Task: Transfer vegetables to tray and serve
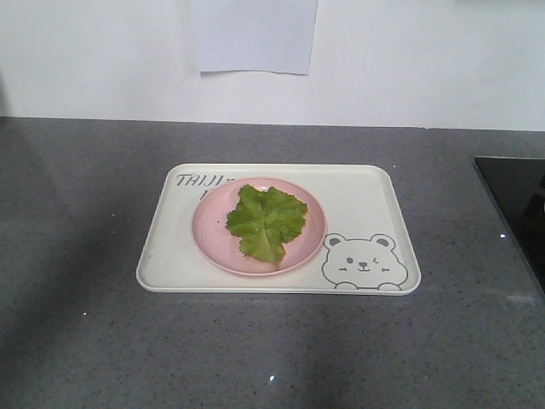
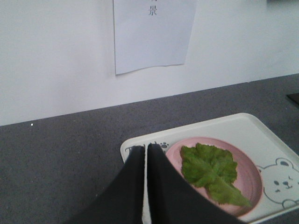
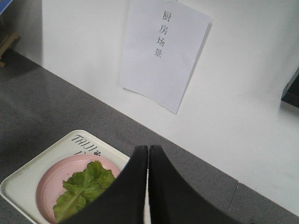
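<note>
Lettuce leaf (image 1: 266,221): bright green, crinkled, paler midrib; lies flat on pink plate (image 1: 213,234), which sits on cream bear-print tray (image 1: 375,196) on grey desk (image 1: 85,341). Left fingers (image 2: 145,154) together, empty; right fingers (image 3: 148,154) together, empty, both high up, short of the tray.

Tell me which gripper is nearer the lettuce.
Cannot tell. Left gripper shows the lettuce to its right; right gripper shows it lower left. Both are shut, clear of it.
</note>
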{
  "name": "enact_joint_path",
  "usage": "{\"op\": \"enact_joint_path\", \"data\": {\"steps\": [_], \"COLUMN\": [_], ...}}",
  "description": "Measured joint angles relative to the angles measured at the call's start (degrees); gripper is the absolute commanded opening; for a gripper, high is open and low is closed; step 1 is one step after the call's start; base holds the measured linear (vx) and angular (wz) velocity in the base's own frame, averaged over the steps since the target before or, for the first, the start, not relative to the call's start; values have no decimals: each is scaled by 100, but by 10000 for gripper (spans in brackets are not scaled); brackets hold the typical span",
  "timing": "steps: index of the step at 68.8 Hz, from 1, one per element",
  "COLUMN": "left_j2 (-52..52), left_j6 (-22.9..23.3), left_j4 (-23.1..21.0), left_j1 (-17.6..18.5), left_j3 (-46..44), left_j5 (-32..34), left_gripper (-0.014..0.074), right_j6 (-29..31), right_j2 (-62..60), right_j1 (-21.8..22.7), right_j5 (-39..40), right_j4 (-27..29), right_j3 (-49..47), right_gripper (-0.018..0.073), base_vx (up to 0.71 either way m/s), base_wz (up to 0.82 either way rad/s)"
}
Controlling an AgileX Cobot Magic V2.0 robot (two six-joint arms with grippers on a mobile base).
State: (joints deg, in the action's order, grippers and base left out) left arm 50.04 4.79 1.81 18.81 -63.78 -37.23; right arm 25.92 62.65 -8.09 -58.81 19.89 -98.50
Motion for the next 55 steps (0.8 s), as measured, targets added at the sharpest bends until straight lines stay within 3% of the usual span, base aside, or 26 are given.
{"op": "enact_joint_path", "data": {"steps": [15,30,40,55], "left_j2": [-1451,-2276,-2383,-2383], "left_j6": [5,11,11,22], "left_j4": [-107,-181,-181,-181], "left_j1": [0,0,0,0], "left_j3": [2026,3404,3835,3861], "left_j5": [903,1171,1294,1742], "left_gripper": [-7,-7,-7,-7], "right_j6": [387,505,434,402], "right_j2": [-1700,-3751,-4574,-4938], "right_j1": [0,0,0,0], "right_j5": [1152,2306,2765,3064], "right_j4": [5,-40,-39,-16], "right_j3": [3040,6301,7361,7562], "right_gripper": [-6,-6,-6,-6], "base_vx": [0,0,0,0], "base_wz": [0,0,0,0]}}
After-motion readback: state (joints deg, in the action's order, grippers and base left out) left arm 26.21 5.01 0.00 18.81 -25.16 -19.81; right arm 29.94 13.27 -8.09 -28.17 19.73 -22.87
